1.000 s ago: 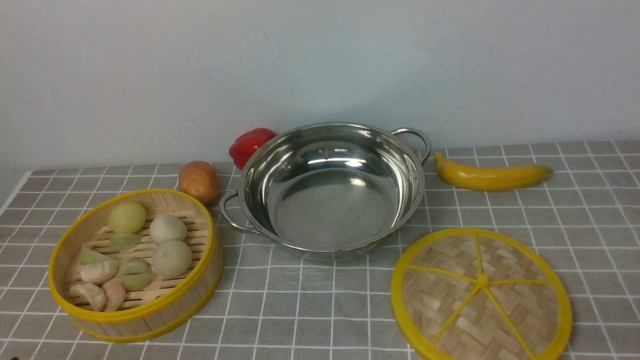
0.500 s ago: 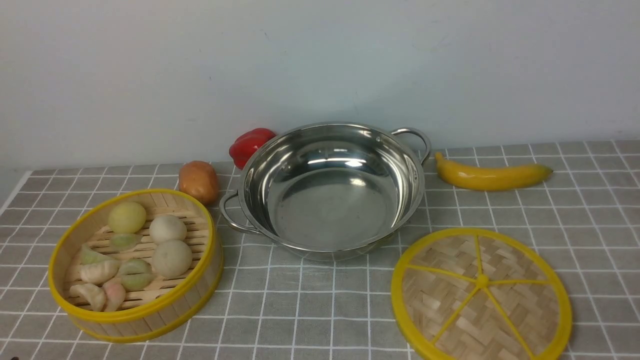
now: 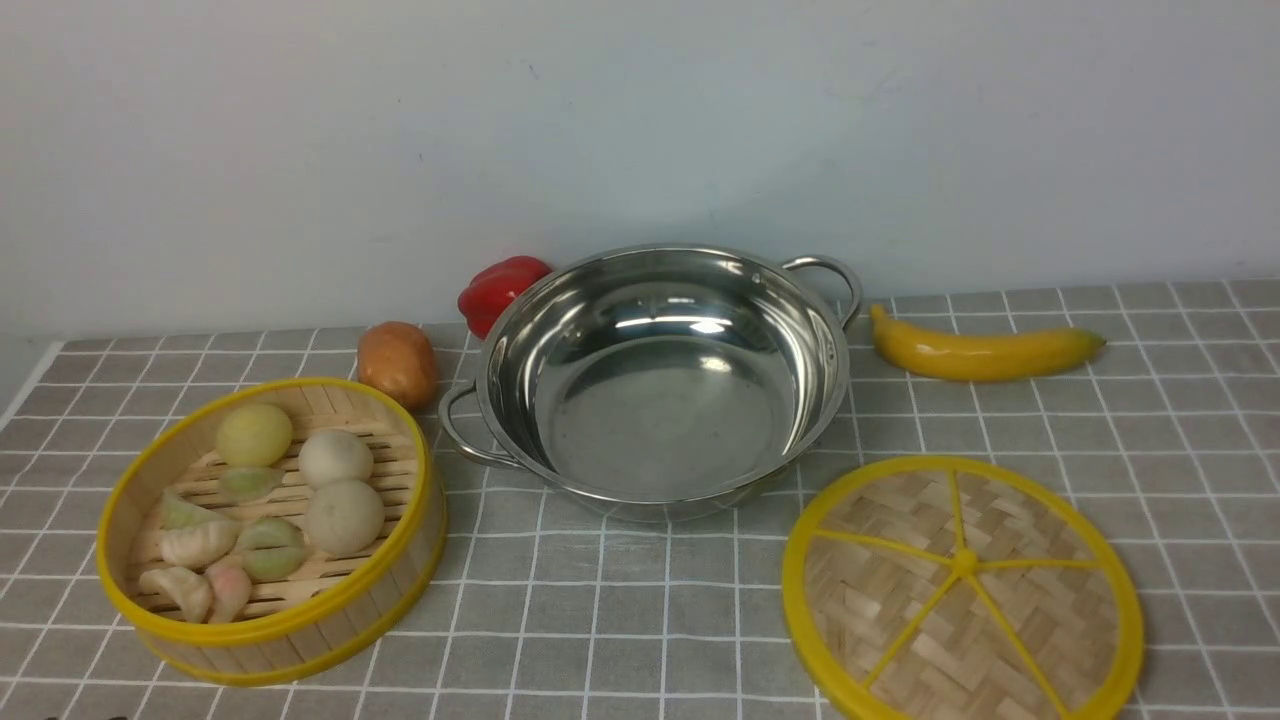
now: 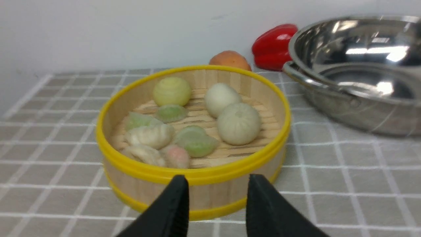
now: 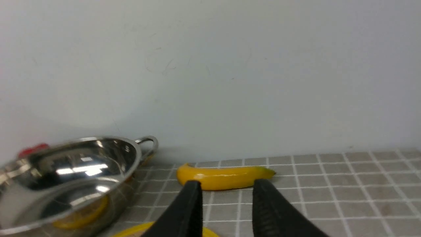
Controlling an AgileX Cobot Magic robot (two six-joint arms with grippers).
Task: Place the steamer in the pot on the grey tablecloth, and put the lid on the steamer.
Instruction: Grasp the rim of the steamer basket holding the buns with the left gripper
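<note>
My left claw (image 4: 217, 179) was spread and empty, aimed at the near wall of the steamer (image 3: 330, 625). The steamer sat on the grey tablecloth (image 3: 620, 610) at 8 o'clock from the pot (image 3: 660, 420), apart from it, so the jaws could probably straddle that rim for the lift. My right claw (image 5: 227, 182) was spread and empty too, seemingly waiting by the lid (image 3: 960, 590), which lay flat at 4 o'clock from the pot. The pot stood empty and open, ready for the steamer, with the banana (image 3: 985, 350) at 2 o'clock, out of the way.
</note>
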